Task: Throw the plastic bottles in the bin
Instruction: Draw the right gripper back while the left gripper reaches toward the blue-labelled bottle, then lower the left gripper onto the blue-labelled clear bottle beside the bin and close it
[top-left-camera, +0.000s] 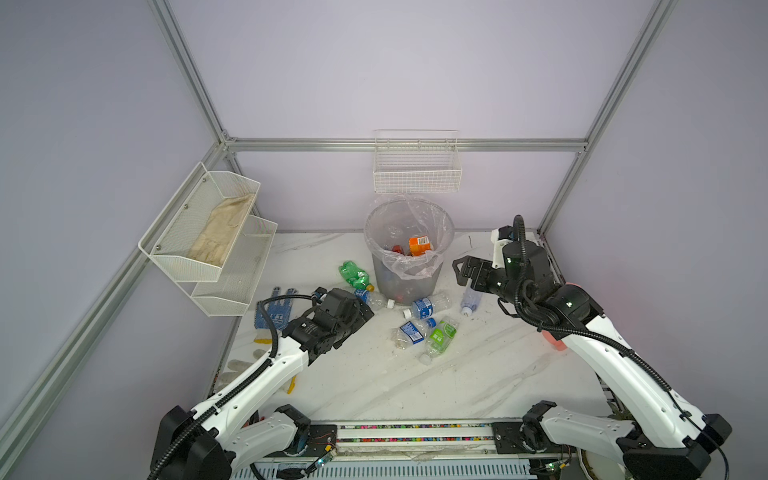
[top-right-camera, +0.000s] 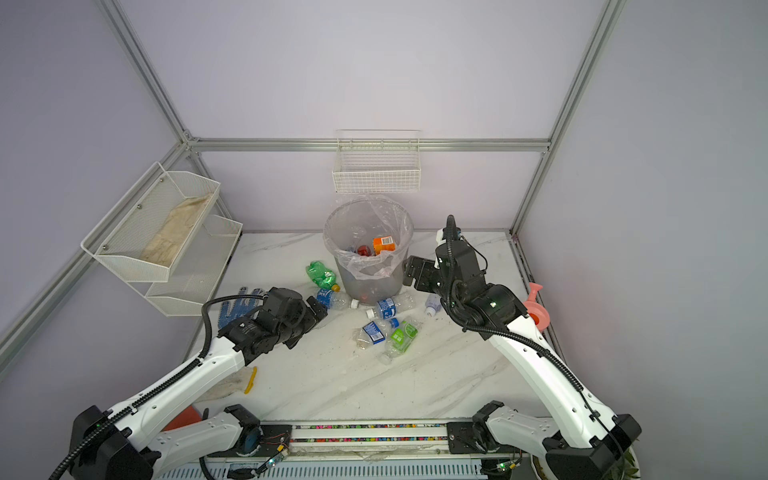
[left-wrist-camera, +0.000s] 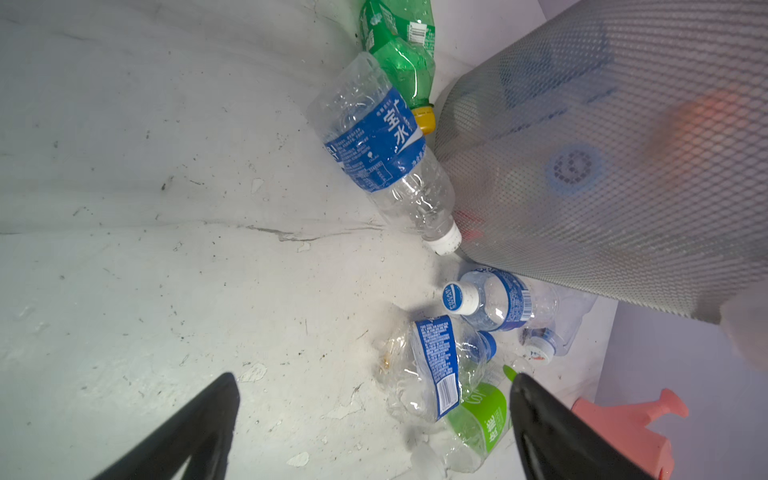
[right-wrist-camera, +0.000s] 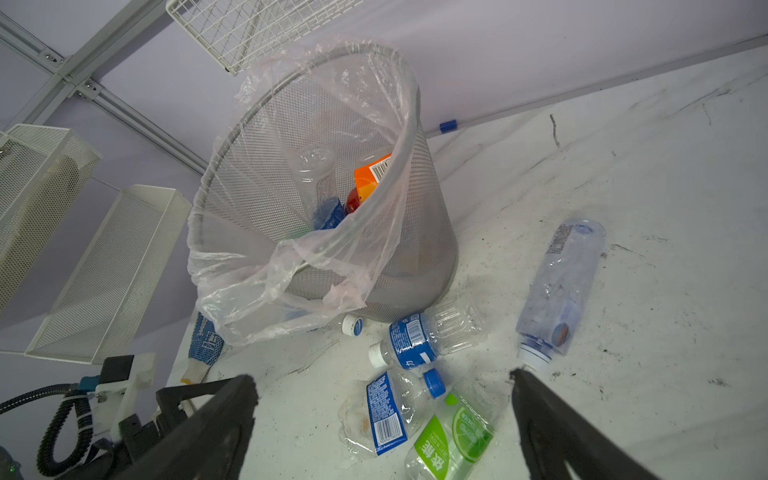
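Note:
The bin (top-left-camera: 409, 249) (top-right-camera: 386, 278) stands at the back middle of the table, lined with a clear bag, with several bottles inside. On the table in front of it lie several plastic bottles: a green one (top-left-camera: 353, 274), a blue-labelled one (left-wrist-camera: 374, 149) against the bin's foot, another blue-labelled one (top-left-camera: 426, 306), a crushed one (right-wrist-camera: 386, 411), a green-labelled one (top-left-camera: 441, 336) and a clear one (right-wrist-camera: 561, 286). My left gripper (top-left-camera: 362, 309) (left-wrist-camera: 374, 376) hangs open and empty over the table, left of the pile. My right gripper (top-left-camera: 460, 272) (right-wrist-camera: 382, 376) is open and empty, just right of the bin.
A white wire basket (top-left-camera: 417, 166) hangs on the back wall above the bin. A two-tier mesh shelf (top-left-camera: 208, 232) holding a cloth is fixed to the left wall. Blue dotted gloves (top-left-camera: 272, 309) lie under the left arm. A pink watering can (top-right-camera: 536, 309) stands at the right edge.

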